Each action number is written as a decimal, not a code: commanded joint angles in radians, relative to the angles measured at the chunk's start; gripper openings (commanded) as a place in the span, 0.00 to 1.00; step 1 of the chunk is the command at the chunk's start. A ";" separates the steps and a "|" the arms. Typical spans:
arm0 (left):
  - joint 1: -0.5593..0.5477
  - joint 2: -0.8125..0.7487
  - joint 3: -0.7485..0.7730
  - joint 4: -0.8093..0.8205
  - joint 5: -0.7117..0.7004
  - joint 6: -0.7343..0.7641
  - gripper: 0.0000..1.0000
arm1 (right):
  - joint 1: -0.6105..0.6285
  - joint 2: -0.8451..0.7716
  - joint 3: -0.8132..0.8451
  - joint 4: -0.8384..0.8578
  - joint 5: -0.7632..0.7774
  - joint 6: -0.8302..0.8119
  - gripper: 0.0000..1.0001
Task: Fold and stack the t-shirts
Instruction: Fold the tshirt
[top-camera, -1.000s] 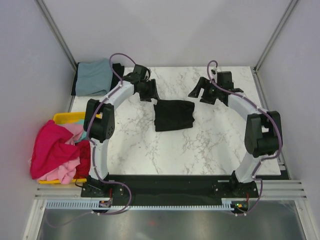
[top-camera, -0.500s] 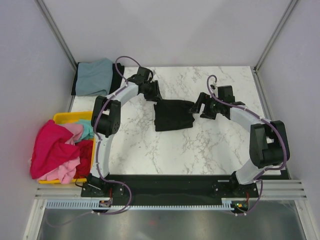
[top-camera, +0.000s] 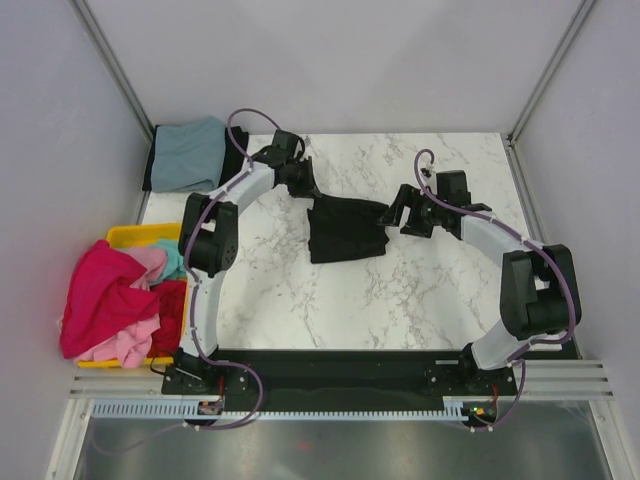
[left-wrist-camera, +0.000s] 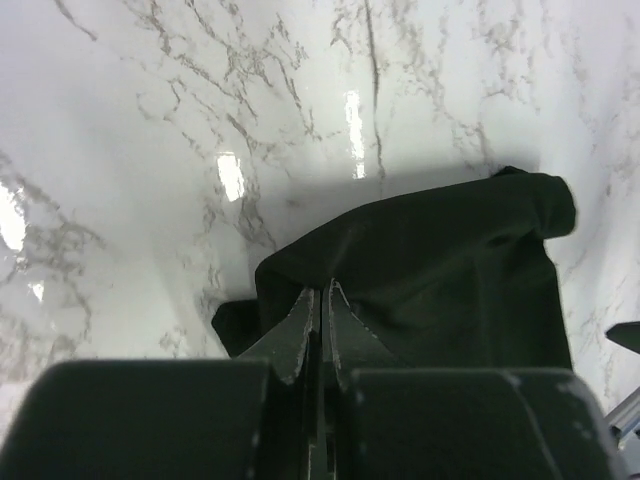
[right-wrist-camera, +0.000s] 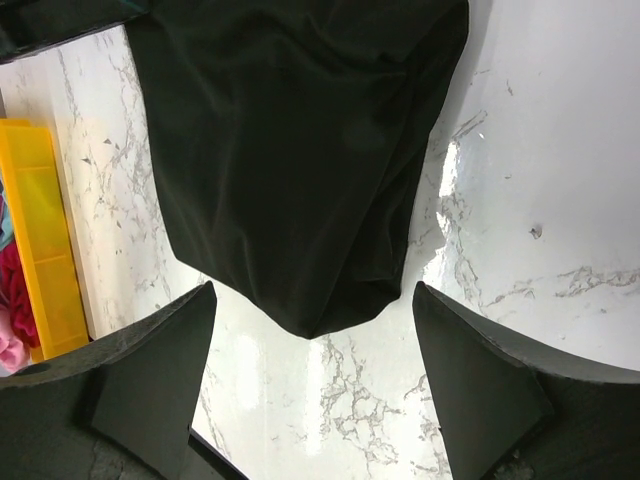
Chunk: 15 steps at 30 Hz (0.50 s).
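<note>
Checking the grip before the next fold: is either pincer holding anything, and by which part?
The left pincer is shut on the black t-shirt, pinching it at its far left corner. The right pincer is open at the shirt's right side, holding nothing.

Your table (top-camera: 420, 300) is white, marble-patterned with grey veins, and glossy: overhead light shows as bright glare patches (left-wrist-camera: 232, 175) in the left wrist view. Plain pale grey walls (top-camera: 330, 60) close it in behind and on both sides. Aluminium posts (top-camera: 108, 60) stand at the two far corners. Near edge, front to back: dull grey metal sheet (top-camera: 330, 450), white slotted cable duct (top-camera: 330, 409), black base plate (top-camera: 340, 365).
</note>
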<state>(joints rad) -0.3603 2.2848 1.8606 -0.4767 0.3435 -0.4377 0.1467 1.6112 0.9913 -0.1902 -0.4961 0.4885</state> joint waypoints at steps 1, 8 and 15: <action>0.000 -0.189 -0.001 -0.028 -0.070 -0.029 0.02 | -0.002 -0.042 0.012 0.014 -0.001 -0.022 0.88; 0.000 -0.236 -0.052 -0.059 -0.118 -0.024 0.02 | -0.002 -0.039 0.009 0.012 -0.002 -0.027 0.88; 0.001 -0.223 -0.109 -0.074 -0.216 -0.047 0.02 | -0.002 -0.034 0.004 0.020 -0.018 -0.033 0.88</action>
<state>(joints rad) -0.3603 2.0583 1.7840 -0.5301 0.2131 -0.4526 0.1467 1.6035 0.9913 -0.1917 -0.4969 0.4786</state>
